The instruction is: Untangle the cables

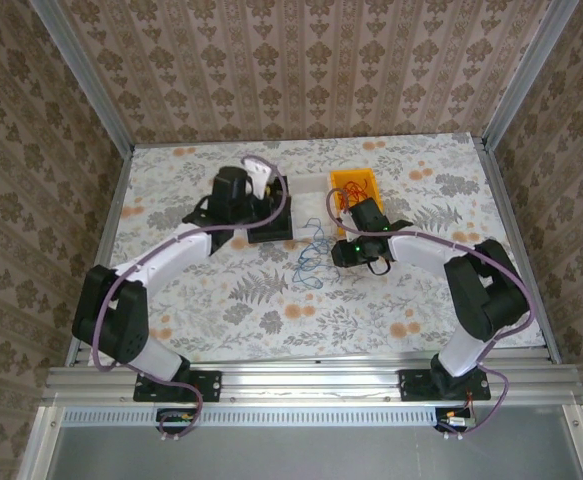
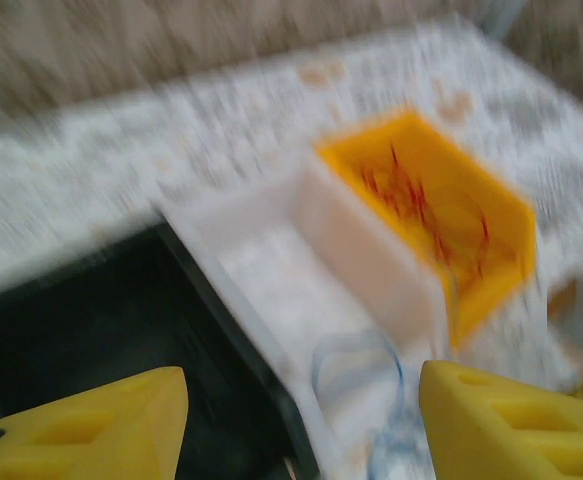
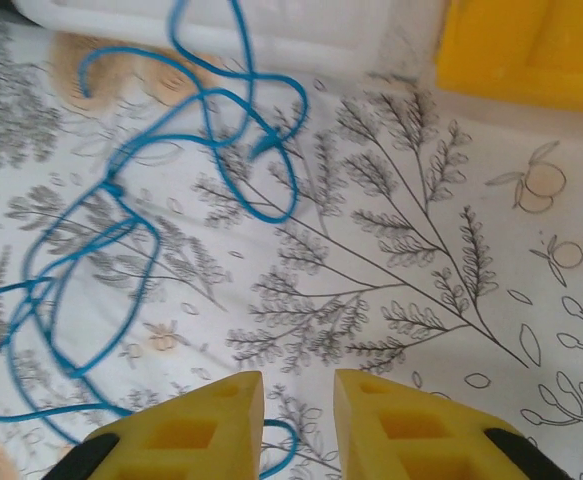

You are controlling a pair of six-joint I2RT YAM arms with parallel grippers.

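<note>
Nearest, at the right gripper (image 3: 299,395): barely open, a narrow slit of gap, apparently gripping nothing. Just ahead and to its left, sprawled on the table (image 3: 421,300): the blue cable (image 3: 121,230), in loose loops, long axis running away from the gripper toward the white bin (image 3: 271,30). Judged nearer this arm than the other. Farther off, above the black bin (image 2: 101,320): the left gripper (image 2: 301,425), spread wide, empty. Beyond, in the yellow bin (image 2: 496,260): red cables (image 2: 411,190). Likely next: shifting left onto a loop.
</note>
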